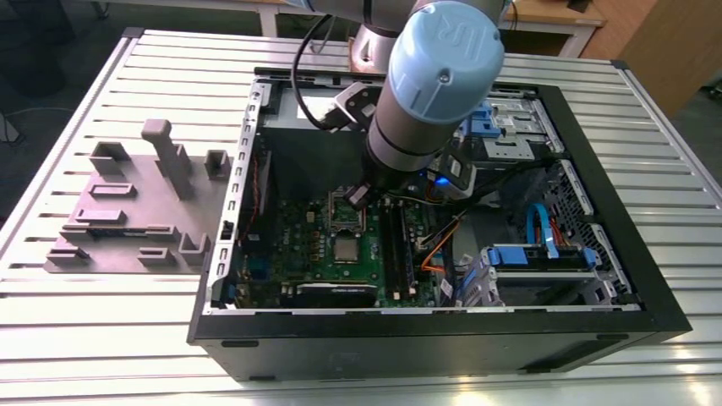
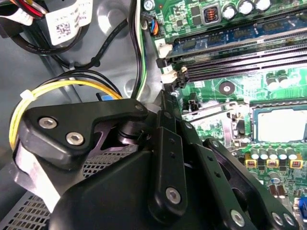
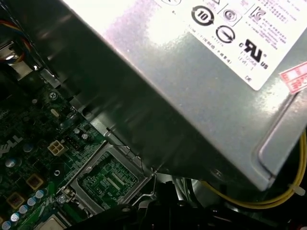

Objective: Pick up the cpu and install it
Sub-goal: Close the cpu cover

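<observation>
A slatted metal surface [image 1: 113, 338] carries an open black computer case [image 1: 451, 338] that lies on its side, and at the exterior view's left a grey plate [image 1: 135, 220] with upright blocks rests just beside the case. Inside the case a green motherboard [image 1: 293, 254] covers the floor on the exterior view's left half. A blue drive bracket [image 1: 536, 254] sits at the exterior view's right. The arm [image 1: 434, 76] reaches down into the case from the far side, and its pincer [image 1: 358, 196] hangs low over the motherboard. The pincer is clenched on nothing, though its black body covers the tip in the second wrist view. The cpu [image 1: 344, 247] lies flat in its socket on the motherboard, on the near side of the pincer and apart from it. In the second wrist view the cpu [image 2: 280, 124] shows as a pale silver square inside a dark frame, near the long memory slots [image 2: 240, 52]. A yellow cable [image 2: 57, 86] curves beside the pincer's body. In the first wrist view a large grey box [image 3: 192, 72] with a white label stands over the board, and under its edge a silver hinged frame [image 3: 110, 175] lies on the board.
</observation>
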